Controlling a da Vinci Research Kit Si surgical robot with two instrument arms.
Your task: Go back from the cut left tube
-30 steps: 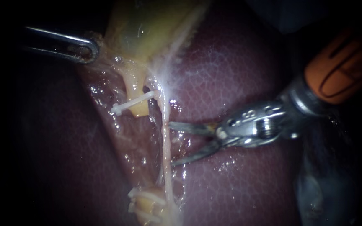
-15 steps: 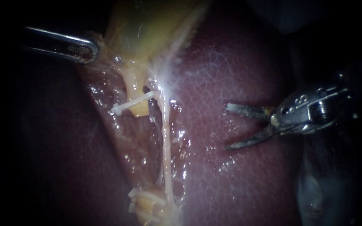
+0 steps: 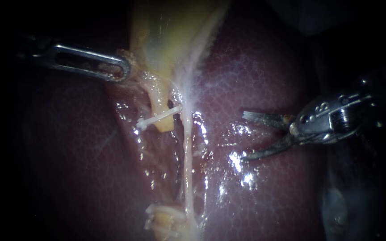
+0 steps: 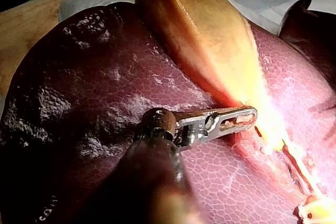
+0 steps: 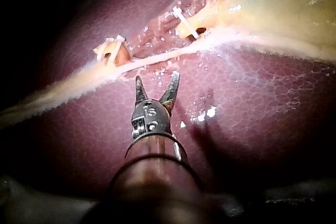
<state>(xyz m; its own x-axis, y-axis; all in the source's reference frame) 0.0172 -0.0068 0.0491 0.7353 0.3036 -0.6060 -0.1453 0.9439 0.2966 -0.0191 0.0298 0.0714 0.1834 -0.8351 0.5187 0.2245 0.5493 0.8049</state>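
Right instrument (image 5: 157, 80) gapes over liver (image 5: 252, 119), short of tube (image 5: 157, 56).

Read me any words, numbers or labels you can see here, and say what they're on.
Right instrument: small engraved marks on the metal behind its open jaws, reading roughly "IS".
Left instrument: no text shows.
Liver, gallbladder, clip: no text.
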